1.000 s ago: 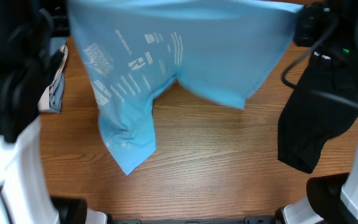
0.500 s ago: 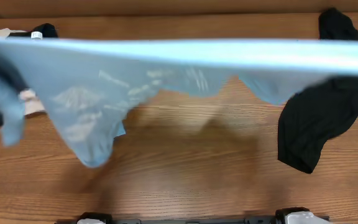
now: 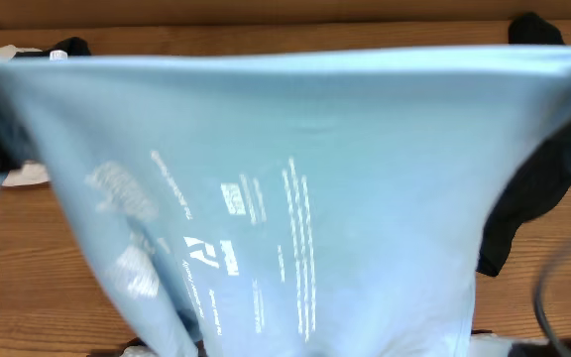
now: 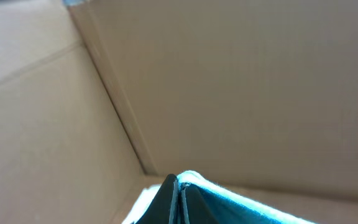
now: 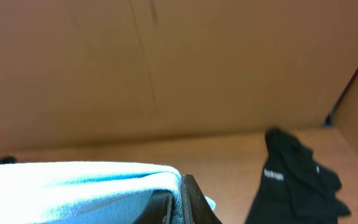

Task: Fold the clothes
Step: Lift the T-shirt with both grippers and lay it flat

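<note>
Above the worktop's middle, left gripper and right gripper clamp the T-shirt — spread taut. Lower evenly, hem first.

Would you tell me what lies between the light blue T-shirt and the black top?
Only bare wooden table, seen in the right wrist view.
</note>
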Controlling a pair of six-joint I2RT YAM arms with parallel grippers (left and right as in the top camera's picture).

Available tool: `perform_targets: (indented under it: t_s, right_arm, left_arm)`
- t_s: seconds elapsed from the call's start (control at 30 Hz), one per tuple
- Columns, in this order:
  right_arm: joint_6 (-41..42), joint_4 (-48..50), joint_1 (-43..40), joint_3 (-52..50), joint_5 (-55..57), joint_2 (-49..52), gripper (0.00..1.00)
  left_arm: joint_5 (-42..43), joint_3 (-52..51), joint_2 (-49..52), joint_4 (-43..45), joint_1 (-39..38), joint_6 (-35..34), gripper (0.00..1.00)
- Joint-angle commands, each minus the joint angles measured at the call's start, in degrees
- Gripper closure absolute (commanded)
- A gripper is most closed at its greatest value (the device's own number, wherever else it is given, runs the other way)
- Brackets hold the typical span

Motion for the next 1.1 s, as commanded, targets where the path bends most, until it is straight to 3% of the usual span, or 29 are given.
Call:
perform_targets:
  t_s: [0.0, 0.37, 0.6, 0.83, 0.97, 1.07]
  right_arm:
    - [-0.8, 0.5, -0.6, -3.0, 3.7, 7.7, 0.96]
    - [-2.3, 3.5, -2.1, -7.0, 5.7, 31.8, 0.96]
    - [-5.2, 12.5, -4.6, -7.0, 2.8, 48.4, 0.96]
    - [-5.2, 15.7, -4.9, -7.3, 1.0, 58.1, 0.96]
    - [-5.0, 13.0, -5.1, -7.3, 0.5, 59.5, 0.96]
    - [-5.0, 11.3, -5.5, -7.3, -0.1, 59.5, 0.96]
  left_arm:
    - [-3.3, -0.2, 10.1, -0.3, -0.3, 1.3, 0.96]
    - [1.8, -0.2, 37.4, 1.0, -0.3, 3.6, 0.96]
    - [2.7, -0.2, 52.4, 6.9, -0.4, 3.9, 0.96]
    - [2.8, -0.2, 58.8, 6.7, -0.4, 3.8, 0.96]
    - [3.2, -0.2, 59.5, 2.6, -0.4, 1.1, 0.96]
    - [8.0, -0.2, 59.5, -1.9, -0.3, 0.2, 0.96]
